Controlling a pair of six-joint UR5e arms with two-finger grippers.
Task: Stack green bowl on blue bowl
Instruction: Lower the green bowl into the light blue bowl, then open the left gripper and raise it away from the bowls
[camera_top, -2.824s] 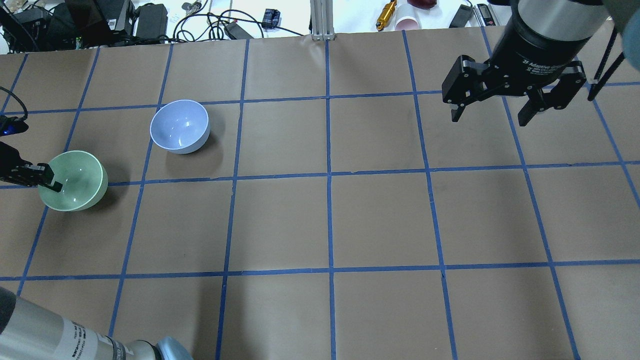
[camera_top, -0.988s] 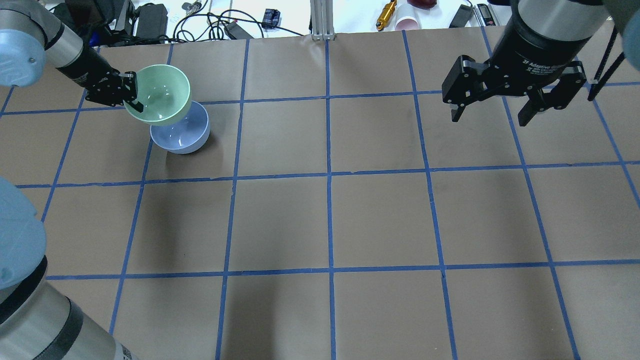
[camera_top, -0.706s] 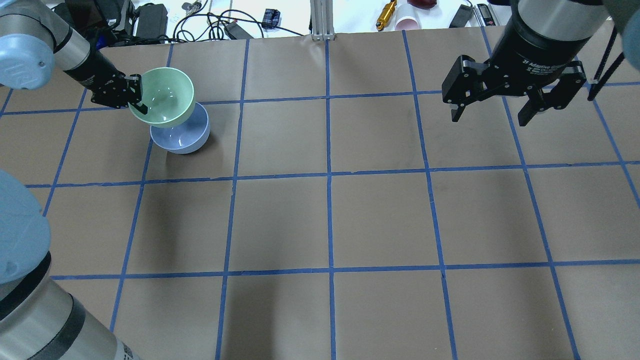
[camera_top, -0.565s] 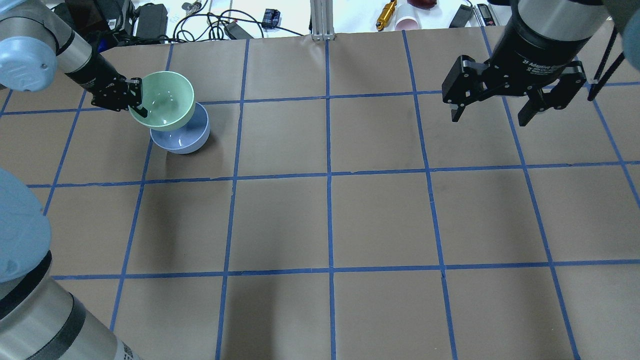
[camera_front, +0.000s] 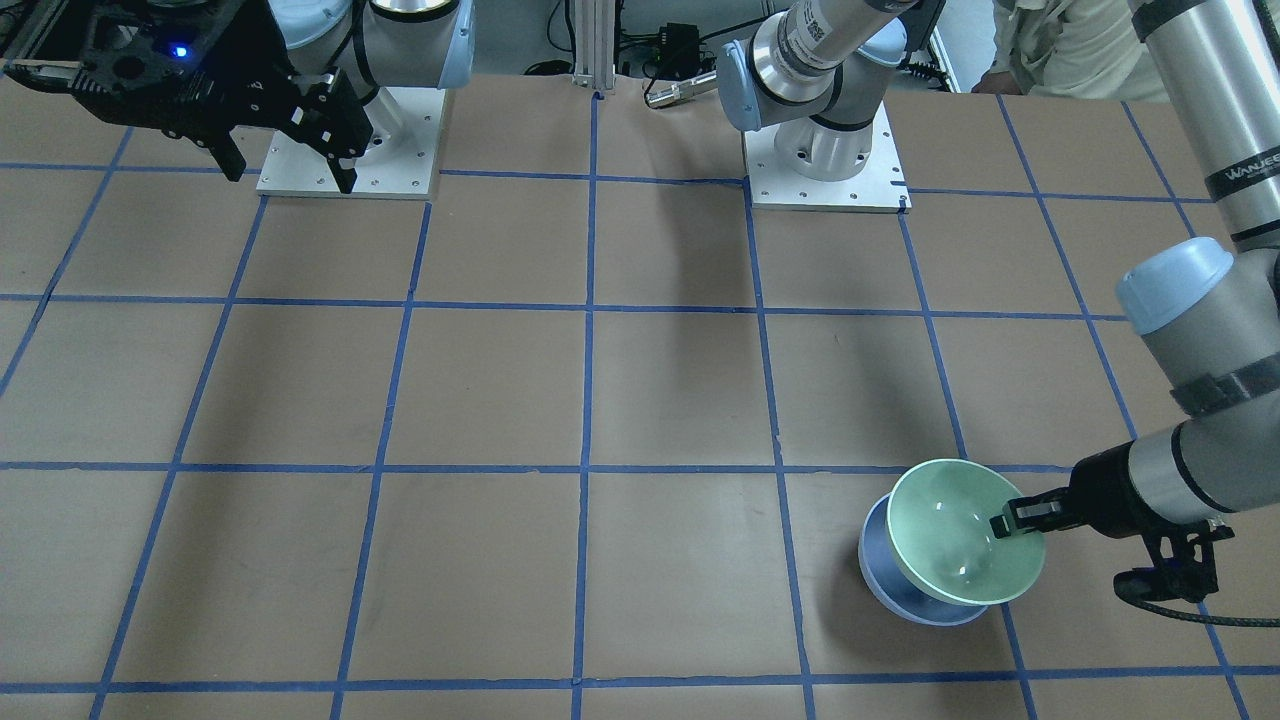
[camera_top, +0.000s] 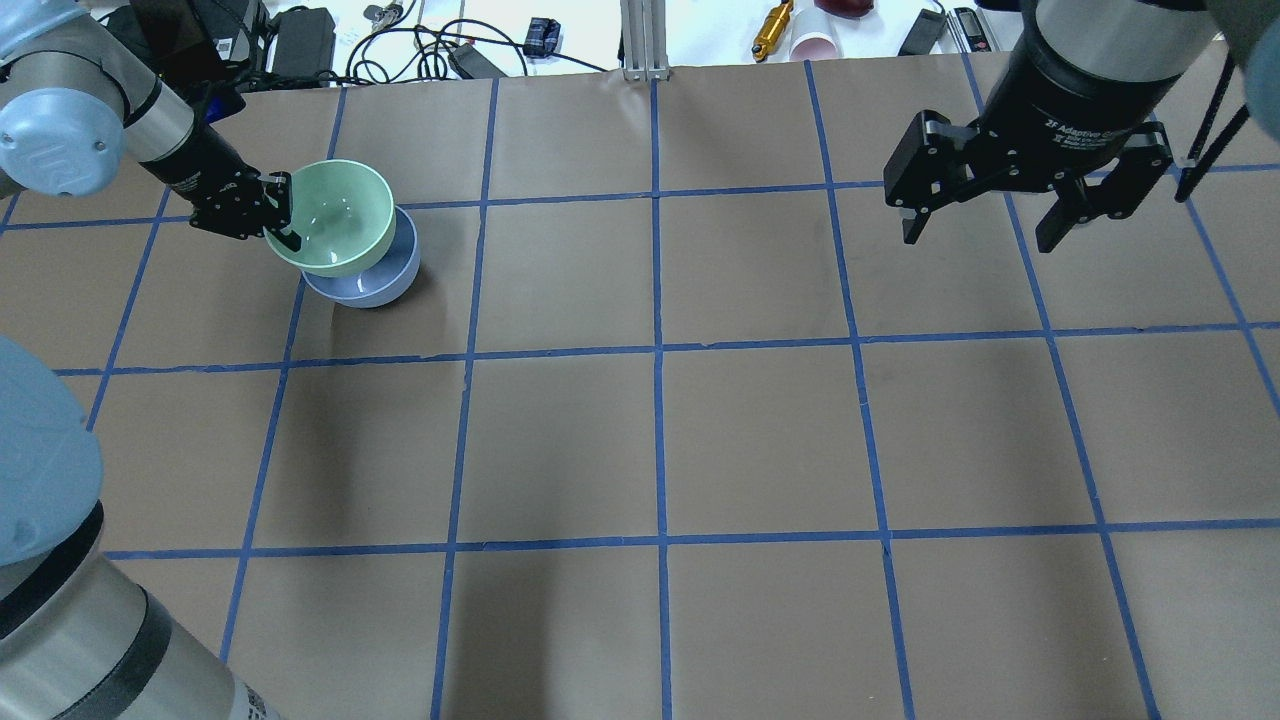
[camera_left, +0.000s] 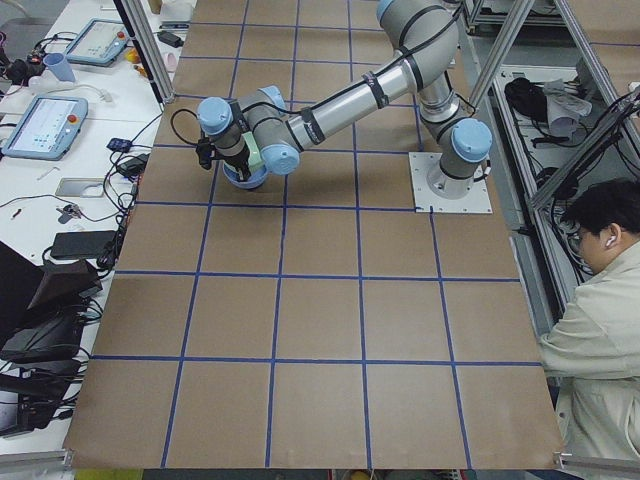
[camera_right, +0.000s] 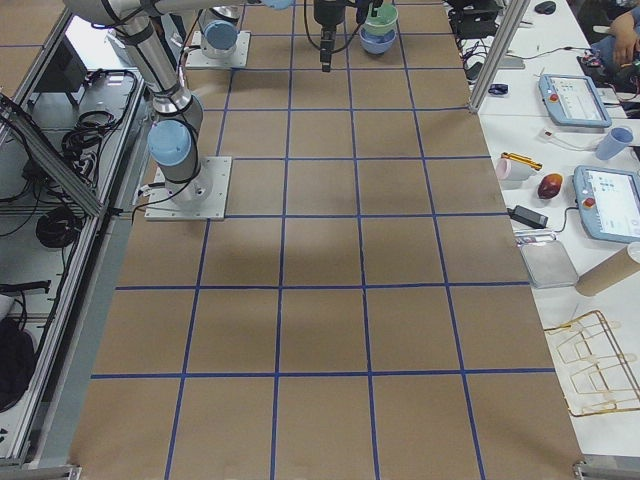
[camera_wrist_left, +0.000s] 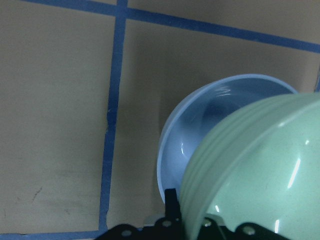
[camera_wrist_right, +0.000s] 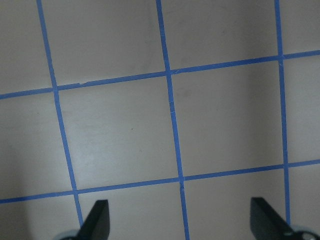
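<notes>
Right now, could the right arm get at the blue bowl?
Probably not cleanly. The path across the table looks free, but the green bowl, clamped in the left gripper, covers part of the blue bowl; much of its side and inside still shows. The right gripper hangs open far off.

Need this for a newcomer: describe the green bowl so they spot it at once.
On the brown gridded table, look to the robot's far left, where the left gripper pinches a rim. That mint green bowl partly covers the blue bowl, the periwinkle one beneath.
</notes>
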